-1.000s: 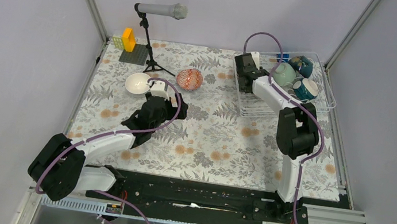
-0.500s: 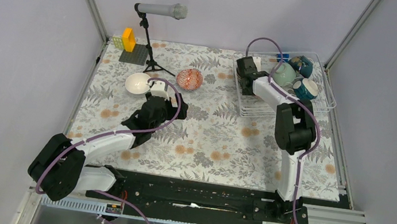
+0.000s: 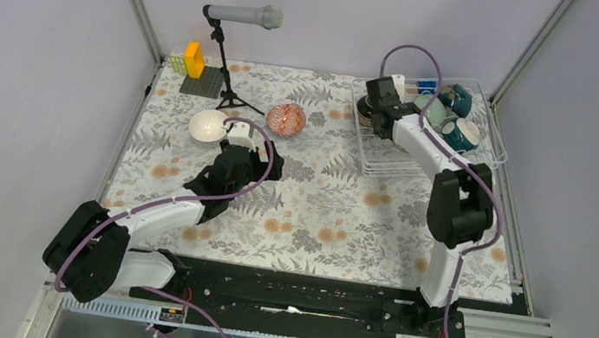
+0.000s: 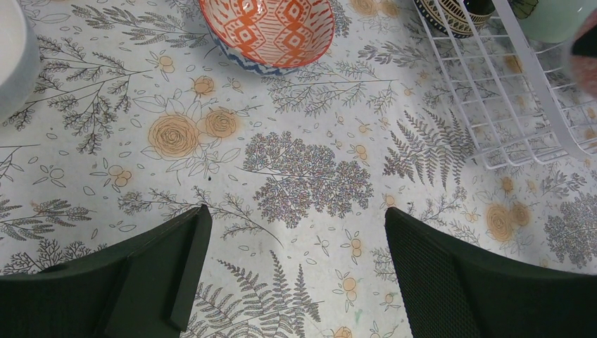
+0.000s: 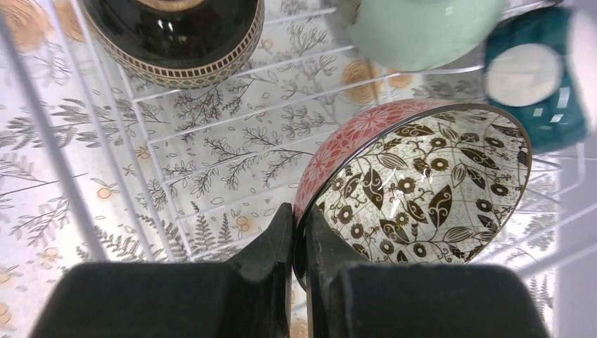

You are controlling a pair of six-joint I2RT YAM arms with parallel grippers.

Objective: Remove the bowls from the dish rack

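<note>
My right gripper (image 5: pixel 299 236) is shut on the rim of a bowl (image 5: pixel 422 190) with a pink-red outside and a brown floral inside, held above the white wire dish rack (image 5: pixel 105 176). A dark brown bowl (image 5: pixel 176 35), a mint green bowl (image 5: pixel 422 28) and a teal mug (image 5: pixel 535 84) stay in the rack. In the top view the right gripper (image 3: pixel 378 109) is over the rack's (image 3: pixel 491 150) left end. My left gripper (image 4: pixel 296 232) is open and empty over the mat, near a white bowl (image 3: pixel 208 125) and an orange patterned bowl (image 3: pixel 286 119).
A microphone on a black stand (image 3: pixel 228 55) and a yellow and grey block set (image 3: pixel 196 68) are at the back left. A second teal mug (image 3: pixel 456 98) lies at the rack's back. A floral mat (image 3: pixel 307 214) covers the table.
My right gripper has lifted and shifted back and to the right inside the rack with the floral bowl in it. The left arm has not moved.
</note>
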